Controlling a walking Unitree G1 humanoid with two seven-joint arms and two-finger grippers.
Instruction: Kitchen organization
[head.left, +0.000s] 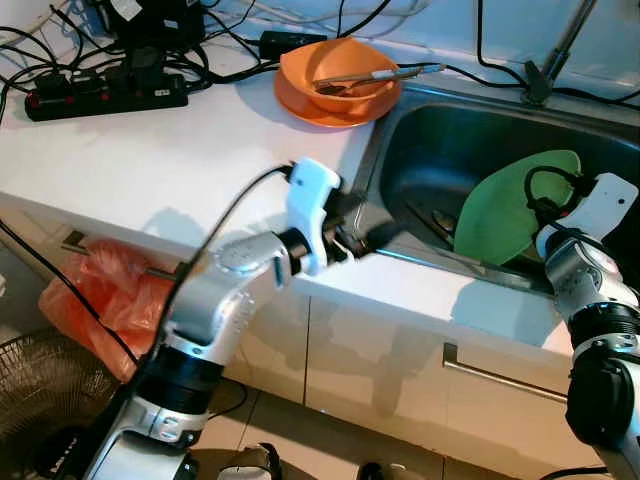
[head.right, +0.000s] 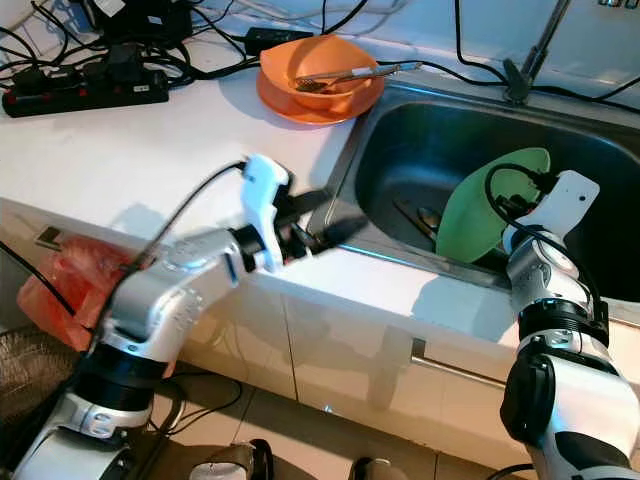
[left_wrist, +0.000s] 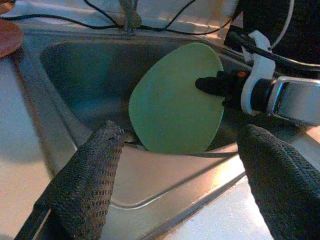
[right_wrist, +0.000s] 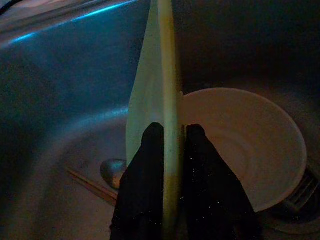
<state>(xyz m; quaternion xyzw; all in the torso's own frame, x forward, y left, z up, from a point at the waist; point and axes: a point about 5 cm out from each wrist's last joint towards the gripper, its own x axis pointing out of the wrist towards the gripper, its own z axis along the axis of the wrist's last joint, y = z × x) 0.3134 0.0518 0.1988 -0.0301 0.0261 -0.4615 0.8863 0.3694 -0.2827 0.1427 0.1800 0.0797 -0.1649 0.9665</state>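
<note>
**Green plate pinched on edge in the sink**

Starting at the left: a power strip (head.left: 105, 97) and tangled cables sit at the back of the white desk (head.left: 150, 170), and an orange bowl (head.left: 338, 80) with utensils lying across it stands just beside the sink (head.left: 440, 150). The left gripper (head.left: 362, 232) hovers over the sink's near left corner, fingers (left_wrist: 85, 180) spread wide and holding nothing, pointed across the basin at the plate.

On to the right: the green plate (head.left: 515, 205) stands on edge inside the sink, tilted, its face turned toward the left arm. The right gripper (right_wrist: 172, 135) has it, fingers closed on either side of the rim. That's the relation that counts: the plate's edge runs straight up between those fingers, so the right arm is clearly the one in charge, and I'd judge a straight lift out is next.

Below the plate, a white bowl (right_wrist: 250, 145), a spoon (right_wrist: 112, 170) and what look like chopsticks (right_wrist: 92, 187) lie on the sink floor, dim and hard to read.
</note>
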